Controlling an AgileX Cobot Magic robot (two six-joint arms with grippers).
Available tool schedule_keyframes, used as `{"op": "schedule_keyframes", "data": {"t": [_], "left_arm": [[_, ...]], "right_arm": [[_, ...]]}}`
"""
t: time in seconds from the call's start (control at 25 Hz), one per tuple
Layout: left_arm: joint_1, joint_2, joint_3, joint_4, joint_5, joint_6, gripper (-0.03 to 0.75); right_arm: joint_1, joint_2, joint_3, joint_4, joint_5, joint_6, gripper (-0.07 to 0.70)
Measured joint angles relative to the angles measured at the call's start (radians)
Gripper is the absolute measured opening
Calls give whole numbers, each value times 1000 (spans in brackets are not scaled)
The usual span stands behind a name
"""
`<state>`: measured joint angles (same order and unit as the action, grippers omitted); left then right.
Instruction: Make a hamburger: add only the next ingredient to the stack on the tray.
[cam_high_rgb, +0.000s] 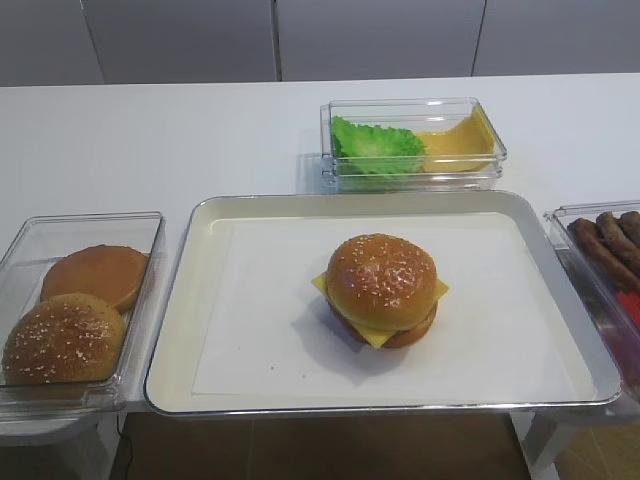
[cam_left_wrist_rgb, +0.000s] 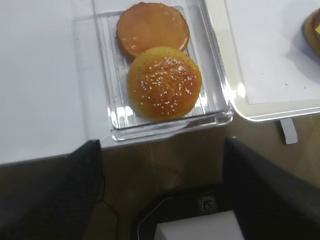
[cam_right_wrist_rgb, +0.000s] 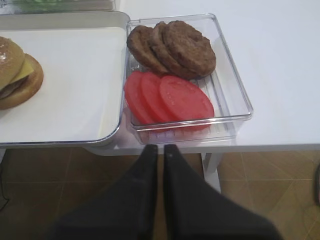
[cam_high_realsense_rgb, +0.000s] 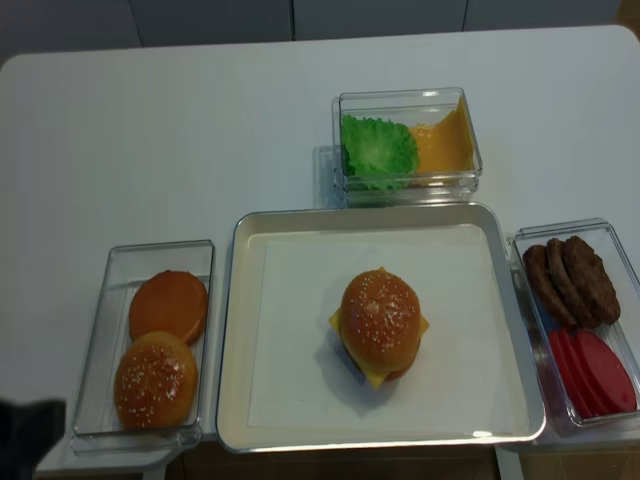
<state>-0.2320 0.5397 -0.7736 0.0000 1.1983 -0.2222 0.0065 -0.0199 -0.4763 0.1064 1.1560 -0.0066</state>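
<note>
The hamburger (cam_high_rgb: 381, 290) stands in the middle of the silver tray (cam_high_rgb: 250, 340), on its white paper. Its top layer is a domed sesame bun (cam_high_realsense_rgb: 380, 318), resting on the yellow cheese slice with its overhanging corners. My left gripper (cam_left_wrist_rgb: 161, 145) hangs open and empty above and just beyond the table's front edge, just short of the clear box holding another sesame bun (cam_left_wrist_rgb: 164, 82) and a smooth bun half (cam_left_wrist_rgb: 152, 27). In front of the patty box, my right gripper (cam_right_wrist_rgb: 160, 148) is shut on nothing, also off the table edge. Neither gripper touches any food.
A clear box (cam_high_rgb: 415, 145) with lettuce and cheese slices stands behind the tray. On the right, a clear box (cam_right_wrist_rgb: 227, 75) holds brown patties and red tomato slices. The bun box (cam_high_rgb: 30, 240) sits left of the tray. Table legs and floor lie below the grippers.
</note>
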Motion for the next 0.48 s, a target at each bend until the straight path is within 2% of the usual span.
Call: {"op": "schedule_keyframes", "data": {"t": [0.24,0.48], "left_arm": [[0,-215,57,0,64,-1,554],[2,-345,64,21,72,-29,552]], "right_arm": [[0,0,0,0,0,0,27],[0,0,0,0,0,0,27]]}}
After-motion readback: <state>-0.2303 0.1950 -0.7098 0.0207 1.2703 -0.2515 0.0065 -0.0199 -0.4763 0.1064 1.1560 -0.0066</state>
